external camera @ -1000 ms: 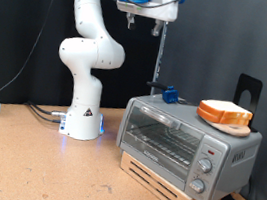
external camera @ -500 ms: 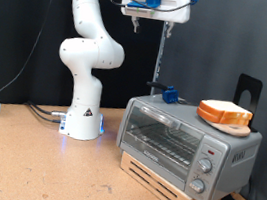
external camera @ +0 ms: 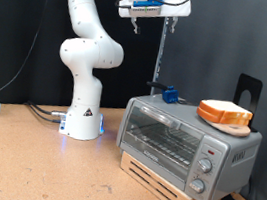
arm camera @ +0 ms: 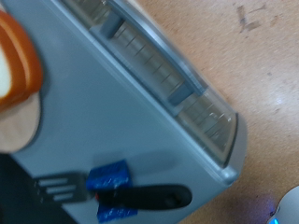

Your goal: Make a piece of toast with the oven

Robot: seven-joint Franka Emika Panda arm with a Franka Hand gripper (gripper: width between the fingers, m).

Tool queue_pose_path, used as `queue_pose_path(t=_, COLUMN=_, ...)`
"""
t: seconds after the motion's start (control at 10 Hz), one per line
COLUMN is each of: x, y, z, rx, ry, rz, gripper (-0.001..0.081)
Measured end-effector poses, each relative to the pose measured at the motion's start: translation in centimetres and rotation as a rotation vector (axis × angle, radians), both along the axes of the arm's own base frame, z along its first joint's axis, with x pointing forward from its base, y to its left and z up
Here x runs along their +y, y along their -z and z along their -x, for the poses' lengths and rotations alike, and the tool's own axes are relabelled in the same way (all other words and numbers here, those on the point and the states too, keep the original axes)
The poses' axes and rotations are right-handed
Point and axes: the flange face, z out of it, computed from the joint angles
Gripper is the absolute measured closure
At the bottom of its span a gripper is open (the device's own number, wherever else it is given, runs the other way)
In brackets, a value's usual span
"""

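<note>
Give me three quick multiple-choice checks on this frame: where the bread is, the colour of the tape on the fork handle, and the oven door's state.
1. Where is the bread?
A. on the oven's roof
B. on the inner rack
C. on the floor

2. What colour is the tape on the fork's handle?
A. red
B. blue
C. green

3. The oven door is:
A. fully open
B. removed
C. closed

Answers:
1 A: the bread slices sit on top of the oven.
2 B: the fork carries blue tape.
3 C: the glass door stands upright against the front, while the gripper hangs high above.

Lab: robot arm (external camera: 85,42), black backdrop.
</note>
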Motion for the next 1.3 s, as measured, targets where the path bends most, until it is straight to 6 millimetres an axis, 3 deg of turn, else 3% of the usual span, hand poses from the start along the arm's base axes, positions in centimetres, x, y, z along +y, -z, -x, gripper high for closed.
queue_pose_path(t=0.3, x=-0.7, y=0.6, z=0.1, rx=-0.015, ry=-0.351, rz=-0.082, gripper=-0.0003)
queue_pose_path(t=0.5, x=-0.5, y=2.3, z=-2.1, rx=-0.046, ry=-0.389, rz=0.016, gripper=-0.0003)
queue_pose_path(t=0.9, x=-0.9, y=2.8, z=-1.9, rx=-0.110, ry=-0.561, rz=-0.161, gripper=-0.0003)
queue_pose_path(t=1.3, x=-1.4, y=7.9, z=-3.2, rx=-0.112, ry=-0.596, rz=-0.146, gripper=-0.0003)
